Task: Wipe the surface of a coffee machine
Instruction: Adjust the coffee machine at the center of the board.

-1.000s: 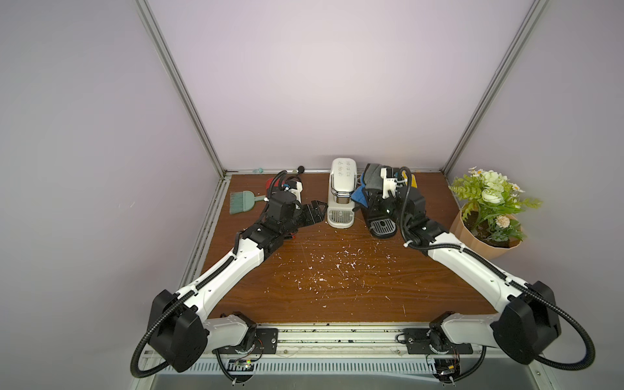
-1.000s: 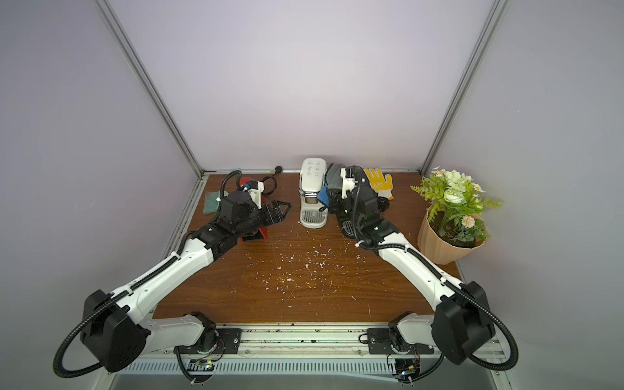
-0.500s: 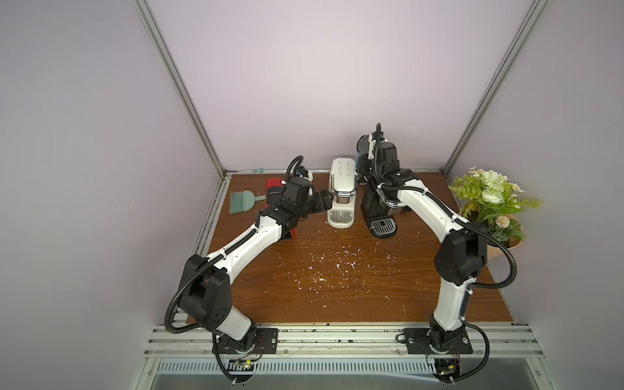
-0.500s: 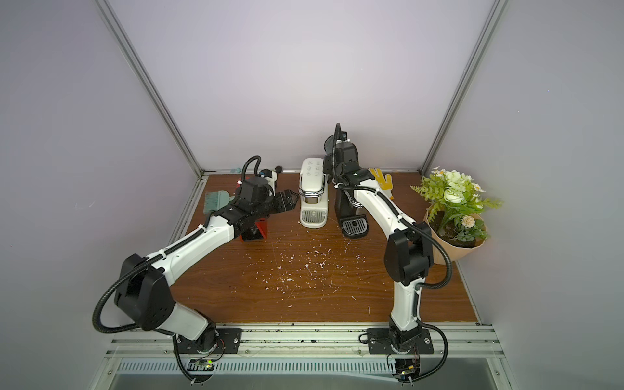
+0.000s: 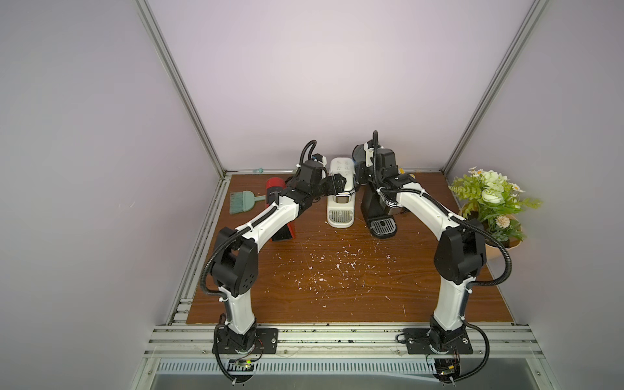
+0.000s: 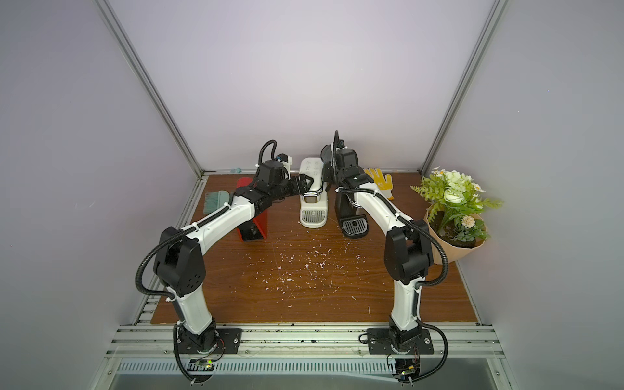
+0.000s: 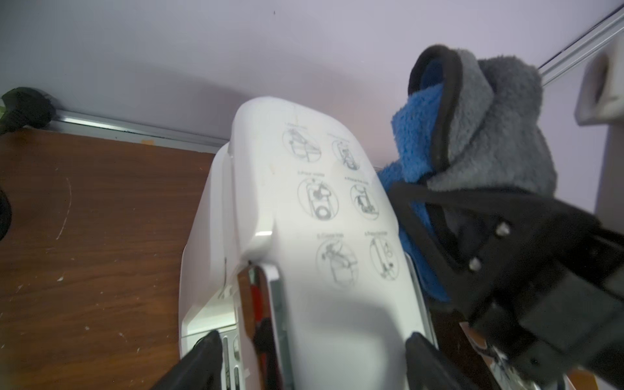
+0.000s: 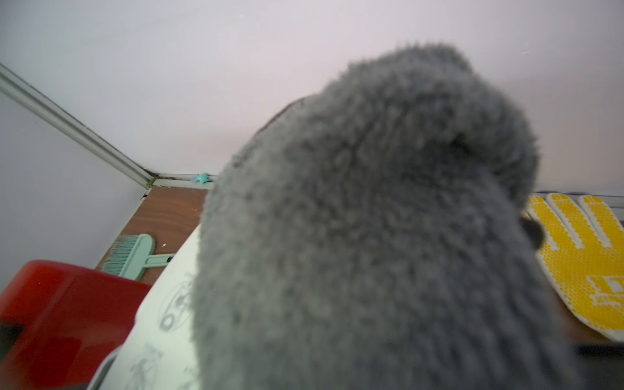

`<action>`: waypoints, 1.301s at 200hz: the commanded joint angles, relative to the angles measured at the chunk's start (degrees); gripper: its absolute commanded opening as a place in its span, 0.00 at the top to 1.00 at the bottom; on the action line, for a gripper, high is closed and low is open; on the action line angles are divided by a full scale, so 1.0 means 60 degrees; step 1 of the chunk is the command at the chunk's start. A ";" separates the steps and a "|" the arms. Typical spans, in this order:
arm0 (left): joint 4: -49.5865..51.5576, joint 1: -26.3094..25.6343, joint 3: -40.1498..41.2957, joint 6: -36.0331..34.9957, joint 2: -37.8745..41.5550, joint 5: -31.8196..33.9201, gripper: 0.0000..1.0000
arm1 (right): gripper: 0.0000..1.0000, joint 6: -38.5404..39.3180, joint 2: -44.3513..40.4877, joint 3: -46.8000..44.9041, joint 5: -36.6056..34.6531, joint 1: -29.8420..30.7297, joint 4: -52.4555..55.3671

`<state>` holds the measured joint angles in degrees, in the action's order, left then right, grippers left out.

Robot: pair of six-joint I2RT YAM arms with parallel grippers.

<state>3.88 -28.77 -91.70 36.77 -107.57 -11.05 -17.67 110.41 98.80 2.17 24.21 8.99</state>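
White coffee machine (image 5: 341,199): stands upright on the wooden table (image 5: 337,293), upper centre of both top views. It sits between a red machine (image 5: 274,185) on its left in the frame and a black machine (image 5: 380,224) on its right.

Left gripper (image 7: 314,363): jaws spread wide, one finger (image 7: 202,361) on each side of the machine's head, not clasping it.

Right gripper (image 5: 360,172): jaws closed on a grey-and-blue cloth (image 7: 489,145).

In the left wrist view, the cloth's blue fold lies against the machine's edge at centre right of the frame. In the right wrist view, the cloth fills most of the frame.
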 commanded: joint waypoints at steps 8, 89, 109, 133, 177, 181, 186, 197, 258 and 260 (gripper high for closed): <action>0.0229 0.0106 -0.1060 -0.0167 -0.0490 -0.0232 0.16 | 0.92 -0.0329 -0.0048 -0.0352 0.2329 0.0198 -0.0240; 0.0773 0.0106 -0.2376 -0.0108 -0.0394 -0.0448 0.16 | 0.92 -0.1058 0.0004 -0.0726 0.4558 0.0429 -0.1090; 0.0919 0.0109 -0.2449 -0.0167 -0.0177 -0.0234 0.17 | 0.92 -0.1365 -0.0125 -0.0991 0.4830 0.0599 -0.1426; 0.0961 0.0125 -0.2423 -0.0165 0.0013 -0.0151 0.17 | 0.92 -0.1585 -0.0464 -0.1341 0.4843 0.0860 -0.1653; 0.1132 0.0153 -0.2347 -0.0333 0.0289 0.0020 0.17 | 0.92 -0.1801 -0.1077 -0.2088 0.4844 0.1150 -0.2079; 0.1164 0.0152 -0.2344 -0.0336 0.0291 0.0038 0.17 | 0.92 -0.1801 -0.1123 -0.2139 0.4881 0.1164 -0.2133; 0.1195 0.0175 -0.2340 -0.0360 0.0306 0.0065 0.17 | 0.92 -0.1815 -0.1196 -0.2258 0.4958 0.1165 -0.2232; 0.1312 0.0184 -0.2346 -0.0362 0.0320 0.0115 0.17 | 0.92 -0.1760 -0.1404 -0.2595 0.4914 0.1191 -0.2410; 0.2225 0.0247 -0.1608 -0.1091 0.1210 0.0815 0.16 | 0.91 -0.0251 -0.2450 -0.3057 0.2114 0.0831 -0.1047; 0.2225 0.0242 -0.1555 -0.1101 0.1253 0.0827 0.16 | 0.91 -0.0238 -0.2479 -0.3051 0.2066 0.0811 -0.1049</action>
<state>20.91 -26.37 -101.71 33.26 -107.83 -7.40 -23.11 98.59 80.07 18.81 28.67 -0.62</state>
